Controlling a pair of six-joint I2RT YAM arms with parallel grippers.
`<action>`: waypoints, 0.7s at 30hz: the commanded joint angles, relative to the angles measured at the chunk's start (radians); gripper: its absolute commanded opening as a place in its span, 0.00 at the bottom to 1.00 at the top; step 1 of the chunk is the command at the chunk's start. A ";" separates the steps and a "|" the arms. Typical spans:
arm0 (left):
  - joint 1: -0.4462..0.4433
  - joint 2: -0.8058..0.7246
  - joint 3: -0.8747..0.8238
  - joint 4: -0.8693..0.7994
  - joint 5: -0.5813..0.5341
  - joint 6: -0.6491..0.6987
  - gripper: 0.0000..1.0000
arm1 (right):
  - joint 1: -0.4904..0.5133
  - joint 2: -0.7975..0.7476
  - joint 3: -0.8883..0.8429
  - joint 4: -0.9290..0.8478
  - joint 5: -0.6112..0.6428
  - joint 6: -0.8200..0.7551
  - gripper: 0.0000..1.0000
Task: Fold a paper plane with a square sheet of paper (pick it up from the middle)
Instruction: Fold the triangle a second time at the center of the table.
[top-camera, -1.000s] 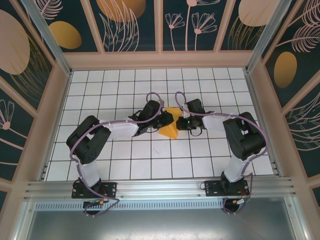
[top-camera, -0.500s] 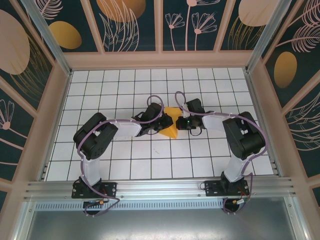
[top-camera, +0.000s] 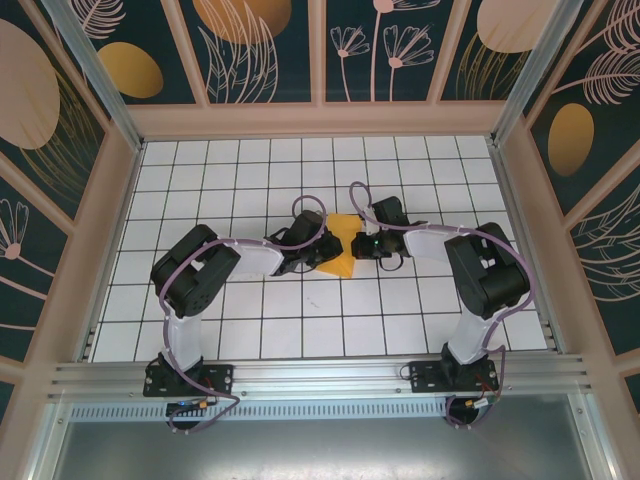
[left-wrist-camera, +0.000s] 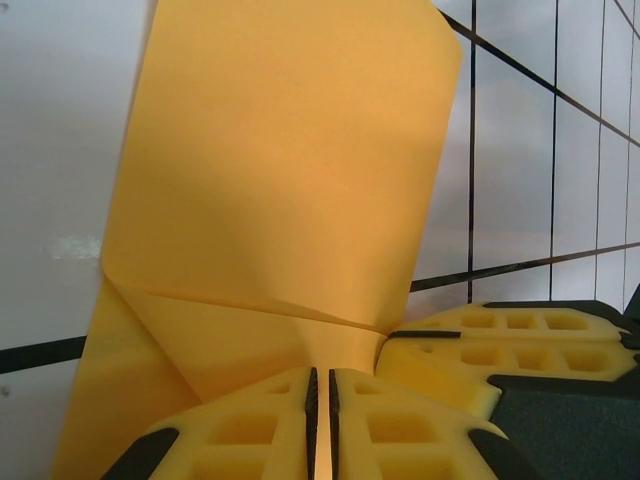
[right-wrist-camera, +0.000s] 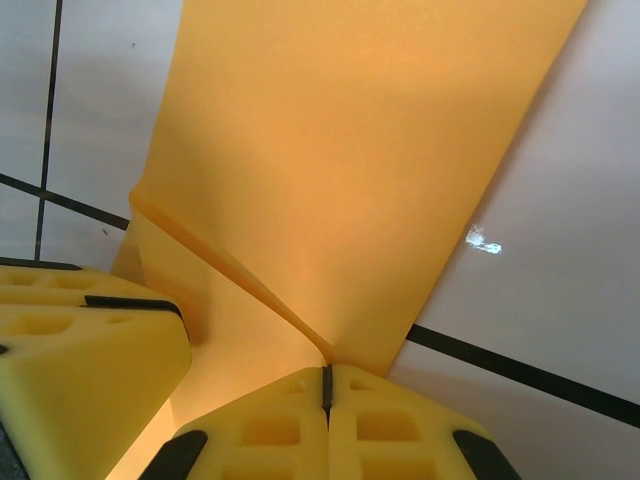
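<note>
Paper (left-wrist-camera: 280, 170) between left pincer (left-wrist-camera: 320, 378) and right pincer (right-wrist-camera: 326, 372)

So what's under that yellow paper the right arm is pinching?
Around the paper the white tiled table with black grid lines shows, so that likely continues beneath. The patch directly under the folded sheet is covered and cannot be seen.

Arms bent inward; left gripper (left-wrist-camera: 320, 378), right gripper (right-wrist-camera: 326, 372) adjacent, only the right clamped.
</note>
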 joint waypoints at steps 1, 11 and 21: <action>0.001 0.025 -0.010 0.007 -0.013 0.010 0.15 | 0.008 0.020 0.015 -0.009 -0.020 0.019 0.02; 0.000 0.032 -0.076 0.026 -0.024 0.006 0.14 | 0.010 0.036 0.043 -0.024 -0.012 0.014 0.03; 0.000 0.027 -0.082 0.015 -0.036 0.013 0.13 | 0.002 -0.141 0.036 -0.068 0.050 0.069 0.19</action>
